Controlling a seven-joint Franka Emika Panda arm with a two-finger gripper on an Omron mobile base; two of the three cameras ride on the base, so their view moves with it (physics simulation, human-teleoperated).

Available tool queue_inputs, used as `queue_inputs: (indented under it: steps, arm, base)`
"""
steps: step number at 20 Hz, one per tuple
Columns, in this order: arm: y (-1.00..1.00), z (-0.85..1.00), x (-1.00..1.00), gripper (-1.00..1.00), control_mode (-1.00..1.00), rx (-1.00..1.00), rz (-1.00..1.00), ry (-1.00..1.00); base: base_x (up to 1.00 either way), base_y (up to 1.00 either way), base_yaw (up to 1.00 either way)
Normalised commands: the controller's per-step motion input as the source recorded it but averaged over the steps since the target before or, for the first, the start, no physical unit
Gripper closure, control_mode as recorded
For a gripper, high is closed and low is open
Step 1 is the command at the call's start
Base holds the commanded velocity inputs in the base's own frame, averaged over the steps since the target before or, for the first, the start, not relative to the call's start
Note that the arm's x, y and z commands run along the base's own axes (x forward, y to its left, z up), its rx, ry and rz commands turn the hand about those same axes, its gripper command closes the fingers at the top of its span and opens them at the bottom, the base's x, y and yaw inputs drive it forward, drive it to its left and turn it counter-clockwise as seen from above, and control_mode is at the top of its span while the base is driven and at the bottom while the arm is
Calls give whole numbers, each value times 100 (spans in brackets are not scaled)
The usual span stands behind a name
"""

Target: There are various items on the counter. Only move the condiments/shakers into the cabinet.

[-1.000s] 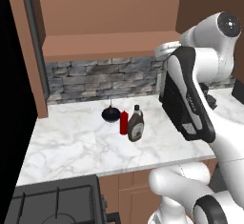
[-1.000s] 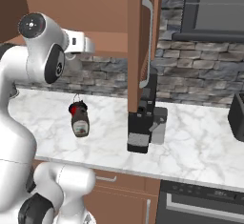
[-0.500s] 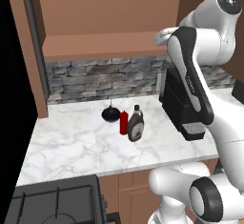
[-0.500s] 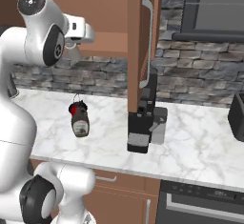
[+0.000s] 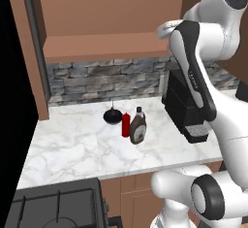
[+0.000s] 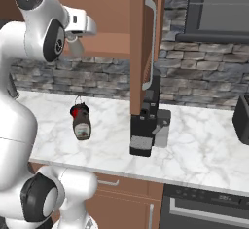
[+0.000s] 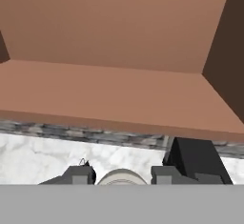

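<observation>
Now the cabinet (image 7: 114,94) takes the upper and middle part of the hand view, its wide plain shelf bare and facing the camera, apparently because the hand is raised to shelf height to set something inside. Below it, the marble desk (image 5: 82,144) spreads across the middle of the left base view, with a black coffee machine (image 5: 186,108) at centre right. Left of centre on the desk stand the dark brown bottle (image 5: 138,126) and the red bottle (image 5: 126,124), just beside each other, with the round black object (image 5: 112,116) close behind; these bottles are not yet moved. At the bottom centre of the hand view the fingers (image 7: 122,174) sit narrowly on either side of a pale round top, which I judge to be the pale shaker (image 7: 122,177), gripped upright so it can go onto the shelf without tipping.
</observation>
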Motion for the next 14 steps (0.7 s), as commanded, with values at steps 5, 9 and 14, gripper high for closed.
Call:
queue_inputs:
  steps: [5, 9, 14]
  arm:
    - [0, 9, 17, 100, -100, 0, 0, -14]
    - [0, 0, 37, 100, -100, 0, 0, 0]
    - [-1, 0, 50, 100, -100, 0, 0, 5]
  base:
    - [0, 0, 0]
    - [0, 0, 0]
    - [0, 0, 0]
